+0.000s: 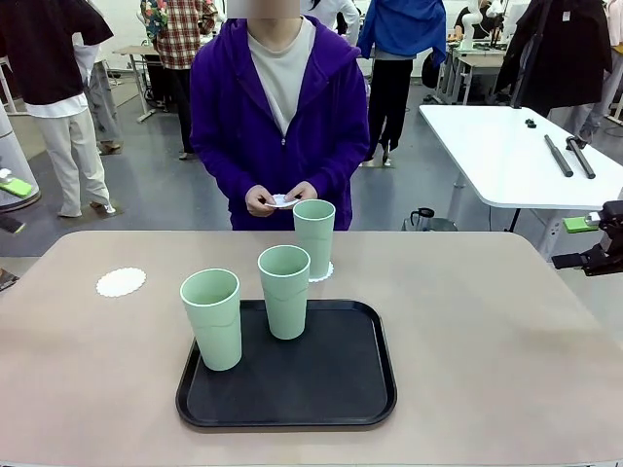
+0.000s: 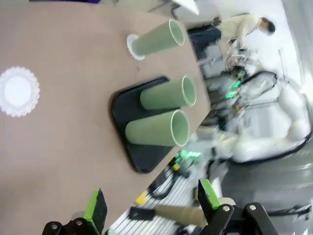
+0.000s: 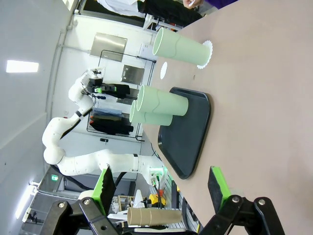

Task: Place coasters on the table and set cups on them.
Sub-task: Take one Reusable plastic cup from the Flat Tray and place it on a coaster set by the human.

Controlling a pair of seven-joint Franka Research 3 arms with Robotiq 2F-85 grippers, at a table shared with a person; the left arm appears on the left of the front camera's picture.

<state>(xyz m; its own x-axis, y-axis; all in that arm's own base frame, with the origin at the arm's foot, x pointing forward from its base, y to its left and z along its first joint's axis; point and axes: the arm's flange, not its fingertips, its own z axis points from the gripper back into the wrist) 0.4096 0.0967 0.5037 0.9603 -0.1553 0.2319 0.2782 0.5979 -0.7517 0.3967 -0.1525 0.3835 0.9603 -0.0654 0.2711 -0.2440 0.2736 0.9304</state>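
Note:
A person in a purple hoodie holds one coaster in both hands at the table's far edge. One cup stands on a coaster on the table. Another coaster lies bare at the left. Two cups stand on the black tray. My left gripper is open, well off from the tray. My right gripper is open too, beyond the table's right edge.
A white table with black rods stands behind at the right. Other people stand farther back. Wide bare tabletop lies on both sides of the tray.

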